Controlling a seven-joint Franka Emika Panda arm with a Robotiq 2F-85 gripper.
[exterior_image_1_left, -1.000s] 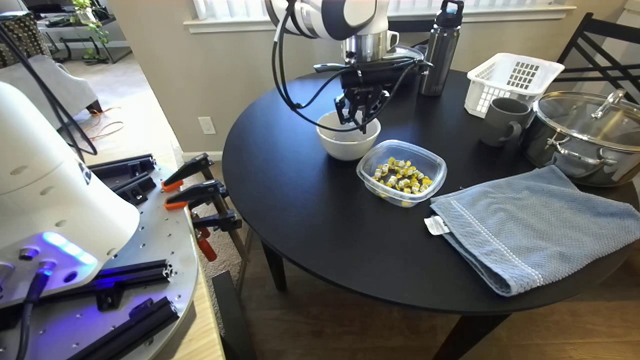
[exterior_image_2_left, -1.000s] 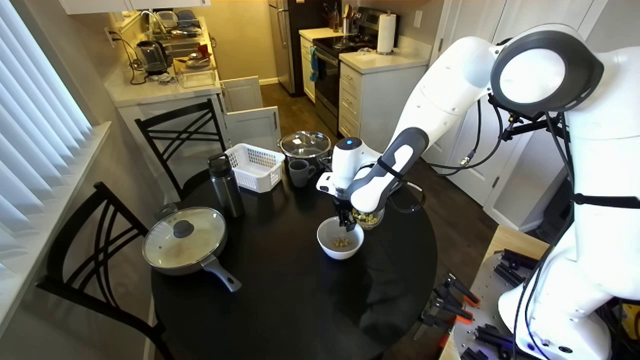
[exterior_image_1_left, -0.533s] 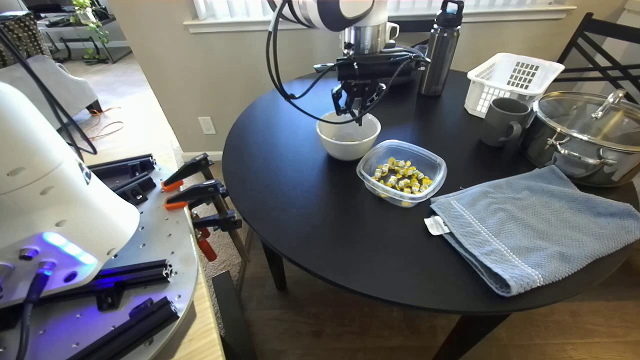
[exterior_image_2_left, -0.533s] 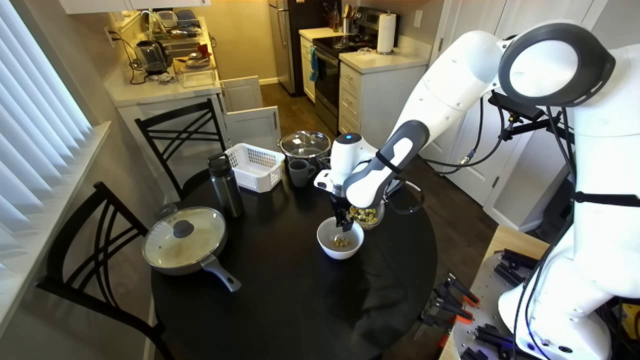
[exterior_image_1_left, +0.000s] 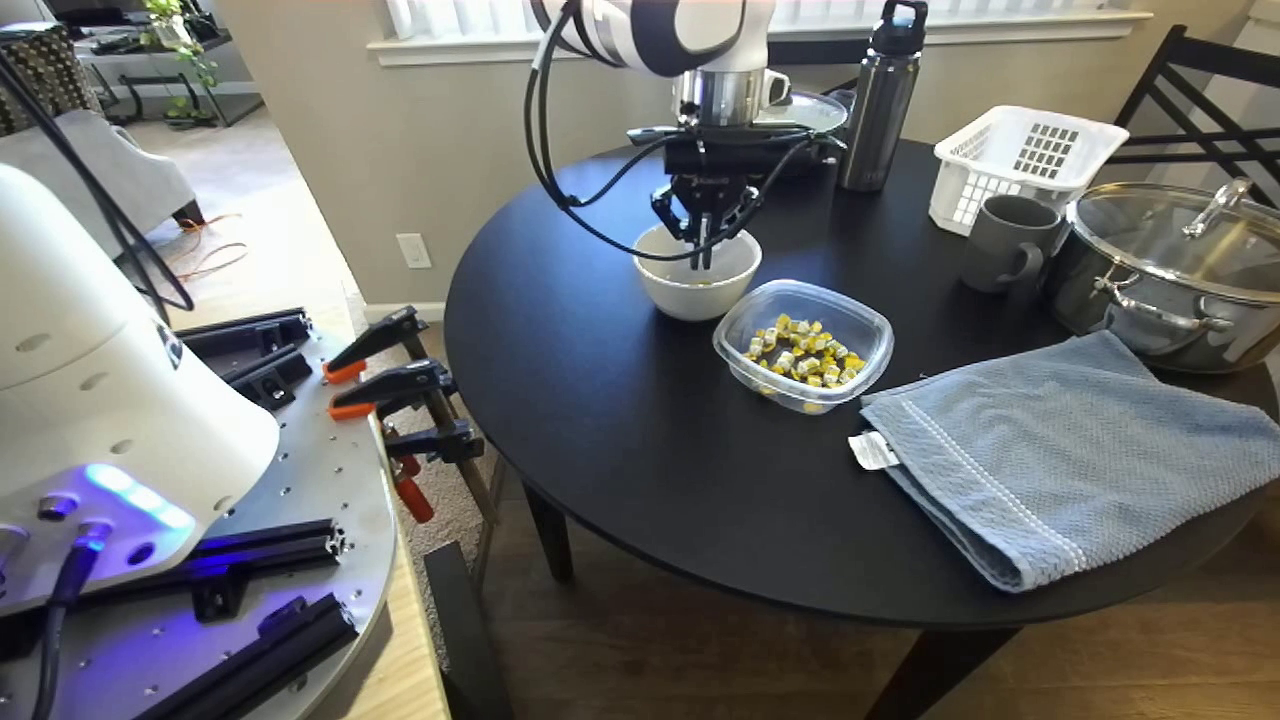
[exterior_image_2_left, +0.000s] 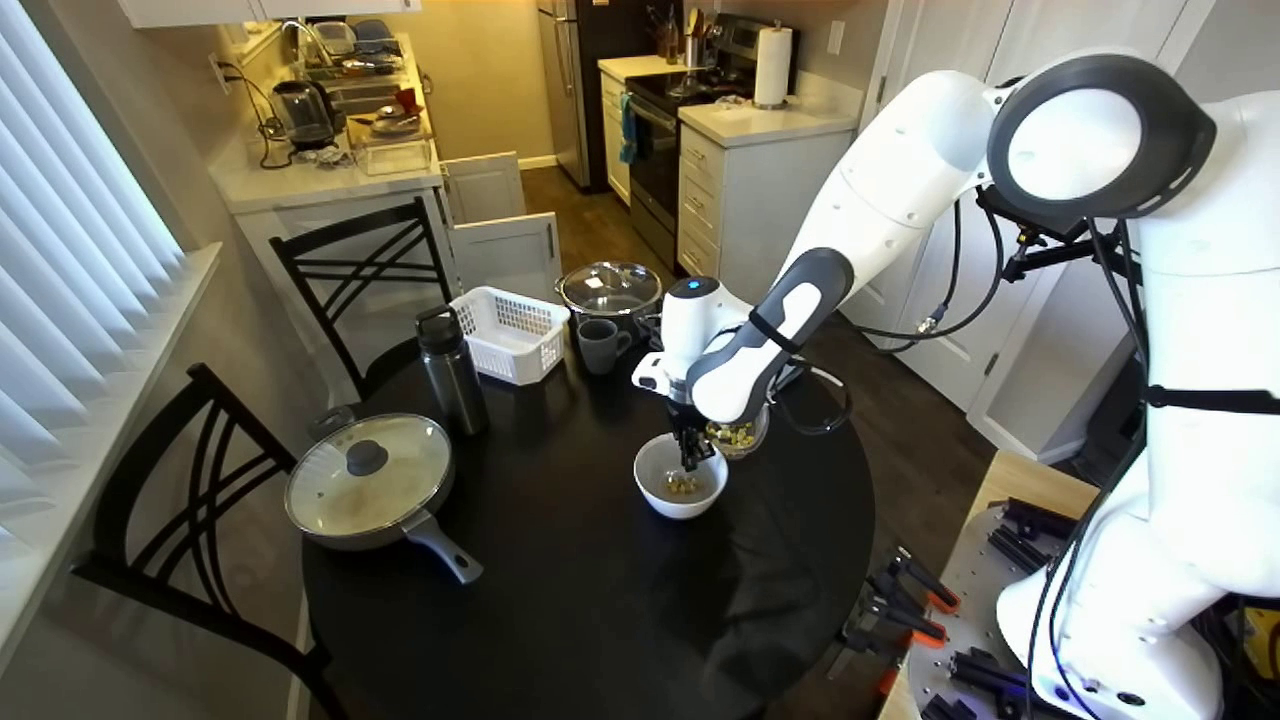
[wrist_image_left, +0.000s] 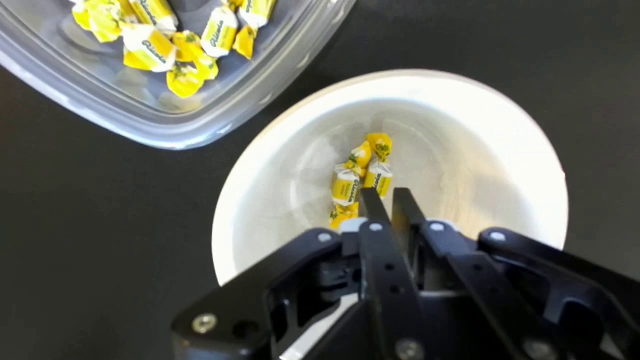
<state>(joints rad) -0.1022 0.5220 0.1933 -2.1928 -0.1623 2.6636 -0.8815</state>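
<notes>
- Now that the gripper (wrist_image_left: 388, 202) sits over the white bowl (wrist_image_left: 440, 92), at least 2 wrapped candies (wrist_image_left: 346, 186) inside look within close reach.
- Fingers (wrist_image_left: 372, 202) slightly parted, narrow gap; no grip evident.
- More candies (wrist_image_left: 149, 49) sit in the clear container (wrist_image_left: 280, 75) just beside the bowl.

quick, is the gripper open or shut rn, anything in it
Gripper: slightly open, with a narrow gap between its fingers; nothing clearly held.
</notes>
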